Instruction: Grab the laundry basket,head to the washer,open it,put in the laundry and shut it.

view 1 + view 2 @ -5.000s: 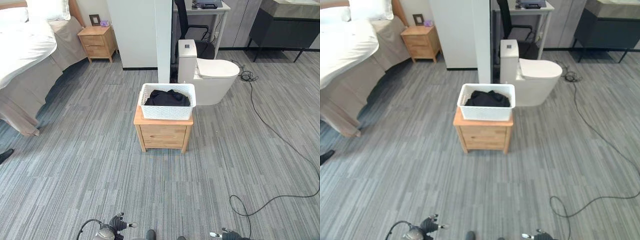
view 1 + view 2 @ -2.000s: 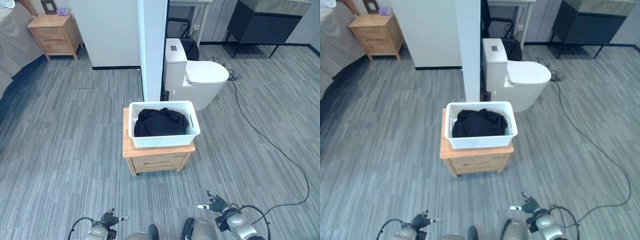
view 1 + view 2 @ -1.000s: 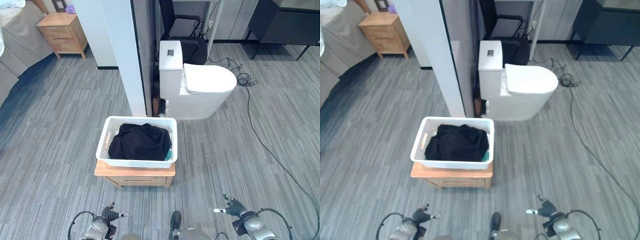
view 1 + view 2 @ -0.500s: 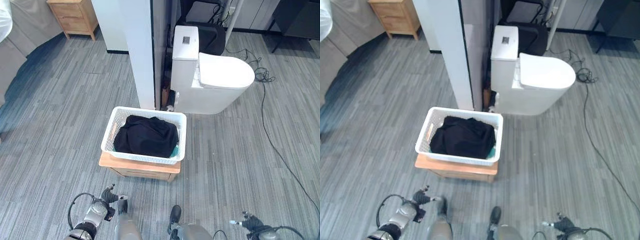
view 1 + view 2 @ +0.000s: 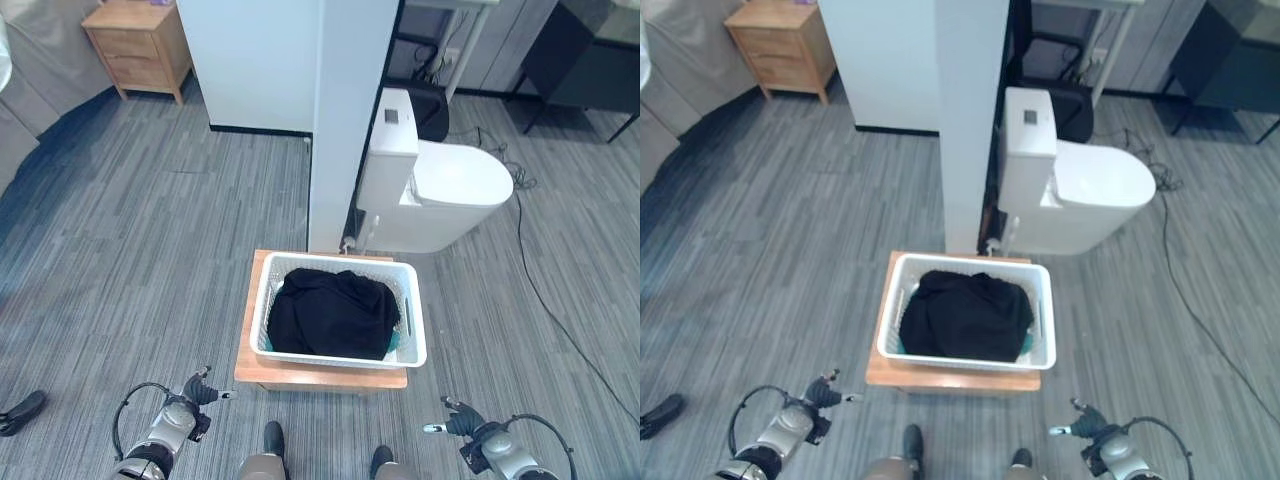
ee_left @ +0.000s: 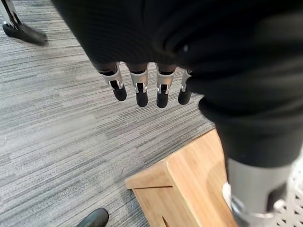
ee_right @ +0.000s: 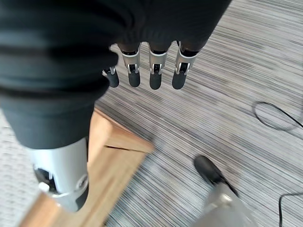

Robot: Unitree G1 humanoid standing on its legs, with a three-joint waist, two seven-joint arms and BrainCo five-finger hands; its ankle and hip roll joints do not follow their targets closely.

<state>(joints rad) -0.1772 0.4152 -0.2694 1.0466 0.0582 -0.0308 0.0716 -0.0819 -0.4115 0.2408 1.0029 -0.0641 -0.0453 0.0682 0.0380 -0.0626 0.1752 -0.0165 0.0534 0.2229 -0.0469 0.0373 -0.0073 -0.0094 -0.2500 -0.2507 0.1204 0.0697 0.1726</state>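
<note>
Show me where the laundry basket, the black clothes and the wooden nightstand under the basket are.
laundry basket (image 5: 415, 330), left eye view, on its white right rim.
black clothes (image 5: 333, 314), left eye view, middle of the pile.
wooden nightstand (image 5: 252, 345), left eye view, bare left edge of its top.

Mock-up home interior: white toilet (image 5: 440, 195) standing on open grey plank floor (image 5: 150, 250) beside white pillar (image 5: 350, 120), wooden nightstand (image 5: 140, 45) by bed edge, dark cabinet (image 5: 590, 55), office chair (image 5: 425, 95) behind.

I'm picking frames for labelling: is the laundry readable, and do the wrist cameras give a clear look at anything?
Left eye view: the dark laundry in the white basket reads as a shape, folds barely visible. Wrist views: each dark cover looms large; left hand and right hand fingers are clear.
</note>
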